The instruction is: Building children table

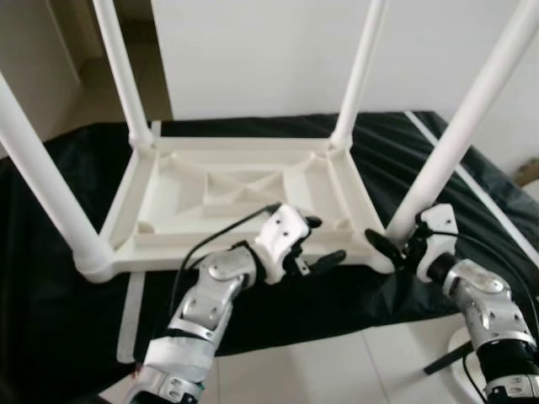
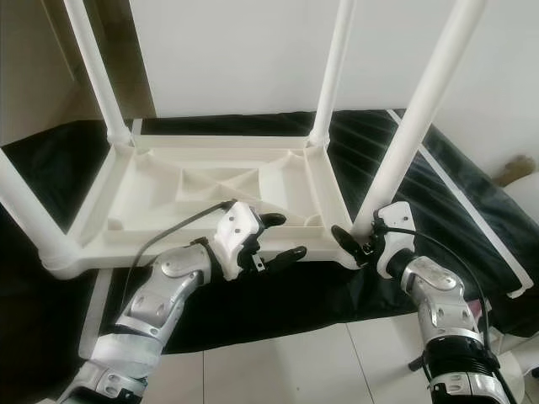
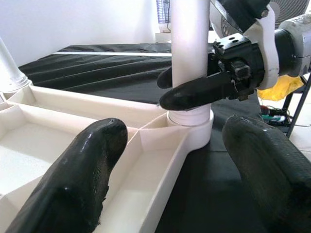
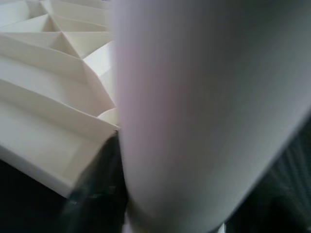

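Observation:
A white plastic children's table (image 1: 168,244) lies upside down on a black cloth (image 1: 67,320), with its legs pointing up. My right gripper (image 1: 389,242) is at the base of the near right leg (image 1: 463,118). In the left wrist view one black finger (image 3: 194,92) crosses the front of that leg (image 3: 190,58) and the other sits behind it, so the gripper is shut on the leg. My left gripper (image 1: 324,241) hovers open over the table's near rim, left of that leg, with nothing between its fingers (image 3: 82,174).
The near left leg (image 1: 34,168) and the two far legs (image 1: 122,67) (image 1: 362,67) stand in their corner sockets. A white wall is behind. Pale floor tiles (image 1: 337,370) lie in front of the cloth. A loose white strip (image 1: 130,311) lies at the left, and a yellow thing (image 3: 286,85) is beyond the right arm.

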You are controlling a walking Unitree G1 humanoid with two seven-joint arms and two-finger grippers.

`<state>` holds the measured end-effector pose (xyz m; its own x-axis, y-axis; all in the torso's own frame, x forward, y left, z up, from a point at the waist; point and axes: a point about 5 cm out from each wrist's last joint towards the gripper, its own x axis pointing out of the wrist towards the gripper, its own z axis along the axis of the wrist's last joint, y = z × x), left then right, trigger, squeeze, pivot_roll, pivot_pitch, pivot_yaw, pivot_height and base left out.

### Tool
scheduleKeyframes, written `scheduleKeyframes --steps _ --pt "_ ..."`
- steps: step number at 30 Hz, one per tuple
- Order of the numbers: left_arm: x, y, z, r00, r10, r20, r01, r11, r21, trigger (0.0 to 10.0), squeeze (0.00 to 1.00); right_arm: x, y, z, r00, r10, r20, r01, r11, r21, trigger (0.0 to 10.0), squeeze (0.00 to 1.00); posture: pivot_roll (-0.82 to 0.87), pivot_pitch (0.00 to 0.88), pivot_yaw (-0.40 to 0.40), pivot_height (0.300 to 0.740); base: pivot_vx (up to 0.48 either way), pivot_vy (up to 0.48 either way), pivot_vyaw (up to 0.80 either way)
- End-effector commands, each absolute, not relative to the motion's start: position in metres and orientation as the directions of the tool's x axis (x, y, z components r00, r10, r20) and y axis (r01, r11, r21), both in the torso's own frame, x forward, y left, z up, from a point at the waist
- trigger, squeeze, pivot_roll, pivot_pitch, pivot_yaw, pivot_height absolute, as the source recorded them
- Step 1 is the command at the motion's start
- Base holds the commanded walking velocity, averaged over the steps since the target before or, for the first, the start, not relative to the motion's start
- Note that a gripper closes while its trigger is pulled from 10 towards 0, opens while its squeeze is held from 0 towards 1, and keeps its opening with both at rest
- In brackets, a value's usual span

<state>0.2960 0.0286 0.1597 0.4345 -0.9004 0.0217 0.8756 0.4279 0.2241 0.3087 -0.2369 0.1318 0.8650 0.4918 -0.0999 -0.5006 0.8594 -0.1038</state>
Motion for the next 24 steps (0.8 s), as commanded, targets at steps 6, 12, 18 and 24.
scheduleKeyframes --steps 6,12,18,24 --pt "0.287 0.027 0.152 0.474 -0.88 0.022 0.864 0.47 0.18 10.0 0.0 0.296 -0.234 0.123 0.858 0.505 -0.09 -0.51 0.859 -0.047 0.8 0.0 0.04 0.0 -0.033 0.74 0.0 0.0 0.0" --pt "0.283 0.025 0.149 0.448 -0.894 0.002 0.877 0.44 0.192 10.0 0.0 0.29 -0.23 0.118 0.925 0.371 -0.078 -0.376 0.925 -0.056 10.0 0.0 0.03 0.0 -0.021 0.74 0.0 0.0 0.0" --pt "0.285 0.025 0.152 0.439 -0.899 0.008 0.882 0.432 0.189 10.0 0.0 0.284 -0.23 0.118 0.973 0.23 -0.035 -0.23 0.973 -0.022 10.0 0.0 0.02 0.0 -0.011 0.74 0.0 0.0 0.0" --pt "0.282 0.021 0.153 0.412 -0.911 0.011 0.893 0.407 0.193 10.0 0.0 0.282 -0.223 0.116 1.0 0.009 -0.017 -0.009 1.0 0.028 10.0 0.0 0.02 0.0 -0.008 0.74 0.0 0.0 0.0"
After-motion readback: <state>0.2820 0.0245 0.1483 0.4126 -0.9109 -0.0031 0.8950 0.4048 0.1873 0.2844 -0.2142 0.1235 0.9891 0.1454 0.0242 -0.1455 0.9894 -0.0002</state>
